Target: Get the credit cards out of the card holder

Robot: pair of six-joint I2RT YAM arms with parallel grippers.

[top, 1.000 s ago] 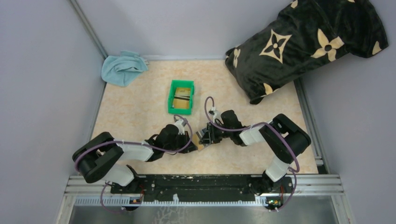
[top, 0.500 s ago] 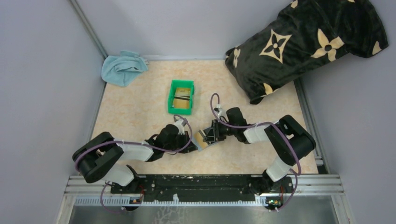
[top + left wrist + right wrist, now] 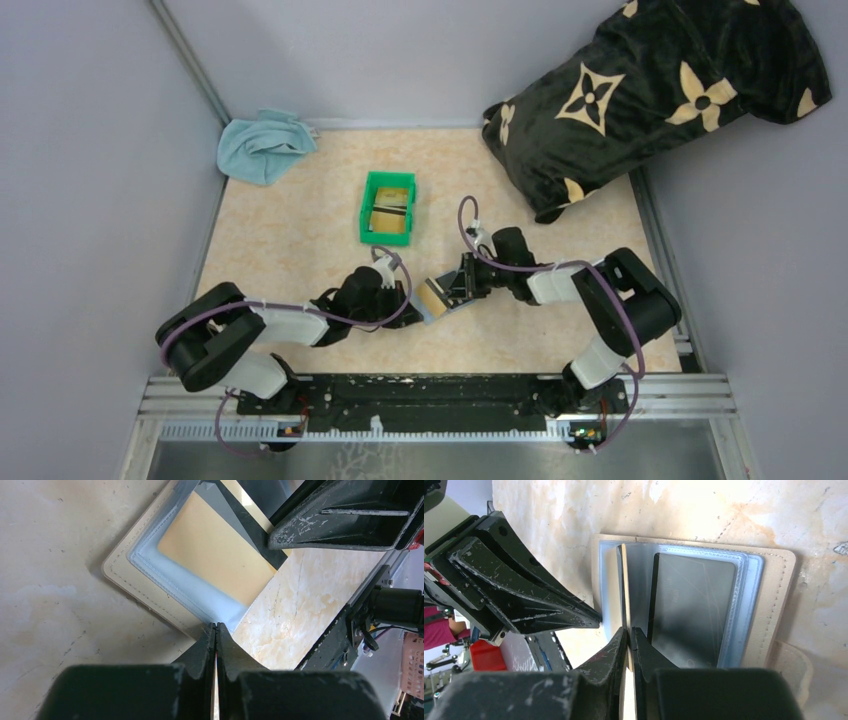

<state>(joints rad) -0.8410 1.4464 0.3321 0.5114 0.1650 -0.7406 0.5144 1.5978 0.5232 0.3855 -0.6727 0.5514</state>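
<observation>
The card holder (image 3: pixel 432 300) lies open on the table between my two grippers, tan-edged with clear blue sleeves (image 3: pixel 150 555) (image 3: pixel 776 595). My left gripper (image 3: pixel 398 298) (image 3: pixel 216 626) is shut on the holder's near edge. My right gripper (image 3: pixel 462 284) (image 3: pixel 629 630) is shut on the end of a gold-tan credit card (image 3: pixel 624 580), seen edge-on and partly out of its sleeve. The left wrist view shows that card's broad gold face (image 3: pixel 220 555). A black credit card (image 3: pixel 694 610) sits in the sleeve beside it.
A green bin (image 3: pixel 367 212) stands just beyond the grippers with gold and black cards in it. A blue cloth (image 3: pixel 262 145) lies at the back left corner. A black patterned pillow (image 3: pixel 650 90) fills the back right. Grey walls close in both sides.
My right gripper has closed down and drawn back to the right, and more of the gold-tan card shows beside the holder. The left gripper has stayed put.
</observation>
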